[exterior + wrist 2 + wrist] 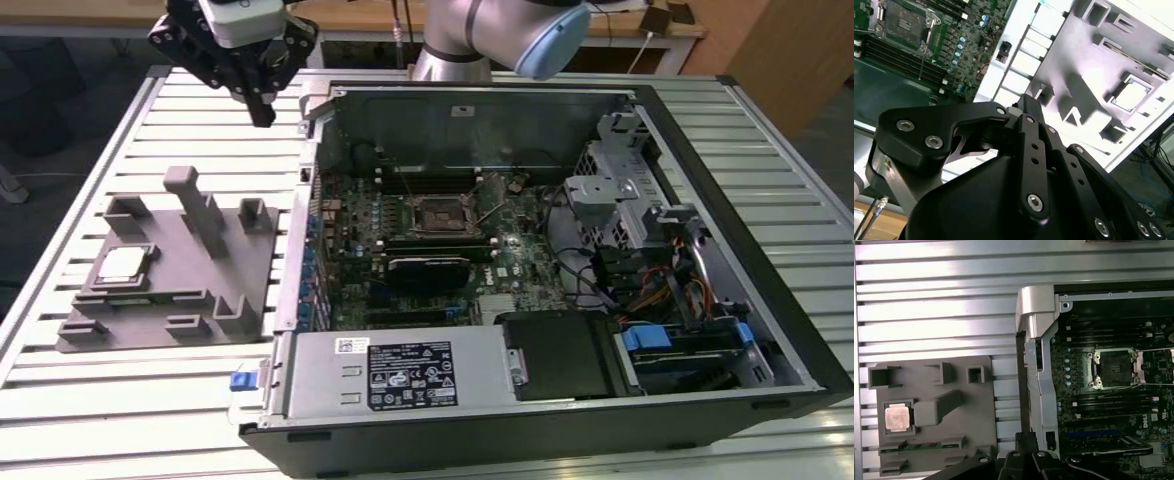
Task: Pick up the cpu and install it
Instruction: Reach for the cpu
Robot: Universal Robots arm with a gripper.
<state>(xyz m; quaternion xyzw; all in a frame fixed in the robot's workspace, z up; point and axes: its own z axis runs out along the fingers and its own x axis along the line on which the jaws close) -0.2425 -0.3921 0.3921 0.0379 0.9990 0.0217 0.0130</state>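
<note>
The cpu [123,264], a small silvery square chip, lies flat in a pocket of the grey tray [180,262] on the exterior view's left. Both wrist views show the cpu [896,417] [1130,95] in the same tray [974,410]. My gripper [263,108] hangs high over the slatted table, beyond the tray and beside the case's back corner. Its black fingers [1027,104] are shut together with nothing between them. The black socket frame [441,215] [1115,369] on the motherboard stands open and bare.
The open computer case [694,150] lies on a slatted metal table [80,400]. Inside are a black finned block [427,270], a power supply [400,372], a drive cage [627,200] and cables. Grey posts [200,210] rise from the tray.
</note>
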